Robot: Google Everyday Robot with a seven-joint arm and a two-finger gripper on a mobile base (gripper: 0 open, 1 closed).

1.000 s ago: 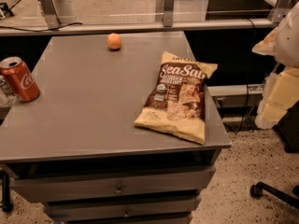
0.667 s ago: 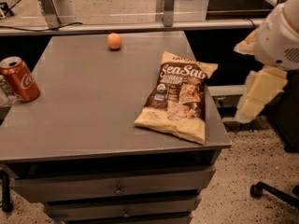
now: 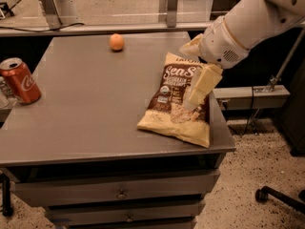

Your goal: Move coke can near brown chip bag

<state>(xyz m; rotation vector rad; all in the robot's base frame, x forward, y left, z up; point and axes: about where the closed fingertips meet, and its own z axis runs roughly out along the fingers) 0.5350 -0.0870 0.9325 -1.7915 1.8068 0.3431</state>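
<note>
The red coke can [image 3: 19, 80] stands upright at the far left edge of the grey table [image 3: 90, 109]. The brown chip bag [image 3: 174, 106] lies flat near the table's right edge, its "Sea Salt" lettering facing up. My gripper [image 3: 187, 76] comes in from the upper right on a white arm [image 3: 248, 25] and hovers over the upper right part of the bag. Its two cream fingers [image 3: 202, 85] are spread apart and hold nothing. The gripper is far from the can, which stands across the table to the left.
A round orange fruit [image 3: 116, 42] sits near the table's back edge. The table has drawers [image 3: 119, 192] below its front. A ledge with metal posts [image 3: 50, 4] runs behind it. A chair base [image 3: 281, 197] stands on the floor at lower right.
The arm has swung in from the right edge of the view to over the chip bag. The can, bag and orange have not moved.
</note>
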